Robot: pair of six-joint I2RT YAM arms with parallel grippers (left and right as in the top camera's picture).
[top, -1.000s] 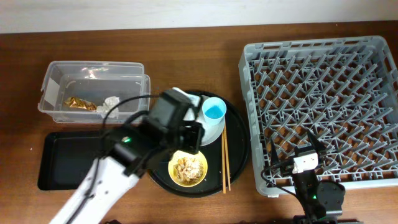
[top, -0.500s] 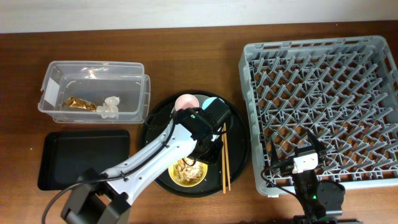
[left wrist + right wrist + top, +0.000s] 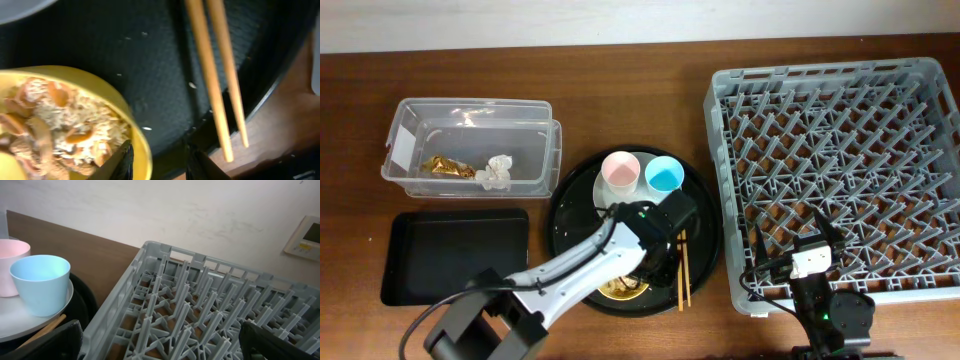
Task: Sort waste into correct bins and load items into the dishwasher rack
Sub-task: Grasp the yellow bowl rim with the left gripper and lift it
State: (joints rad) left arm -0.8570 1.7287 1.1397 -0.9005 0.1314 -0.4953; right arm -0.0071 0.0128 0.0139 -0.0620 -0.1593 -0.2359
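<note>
The yellow bowl (image 3: 75,74) sits at the front of the round black tray (image 3: 564,205). It holds beige-brown food scraps (image 3: 55,117) flecked with white rice. From overhead, your left arm covers most of the bowl.

Your left gripper (image 3: 159,150) is low at the bowl's right-hand rim with its jaws released. In the left wrist view, one of its fingers (image 3: 120,160) sits over the inside of the bowl and the other is outside it, above the black tray. The rim runs between them, clear of the outer finger. You cannot tell whether the inner finger touches the rim.

Two wooden chopsticks (image 3: 682,262) lie side by side on the round tray, just right of the bowl. Their near ends reach the tray's front edge. Behind the bowl, a pale round plate (image 3: 603,198) carries the white-pink cup (image 3: 620,170) and the blue cup (image 3: 665,176), both upright and next to each other.

To the left of the round tray stands the clear plastic tub (image 3: 470,103). Inside it lie the gold-brown wrapper (image 3: 446,166) and the crumpled white tissue (image 3: 495,173). In front of the tub lies the shallow black rectangular tray (image 3: 455,255).

To the right, the large grey dishwasher rack (image 3: 840,150) rests on the wooden table (image 3: 620,100). Your right gripper (image 3: 817,242) is over the rack's front-left part, with its jaws spread wide apart.
</note>
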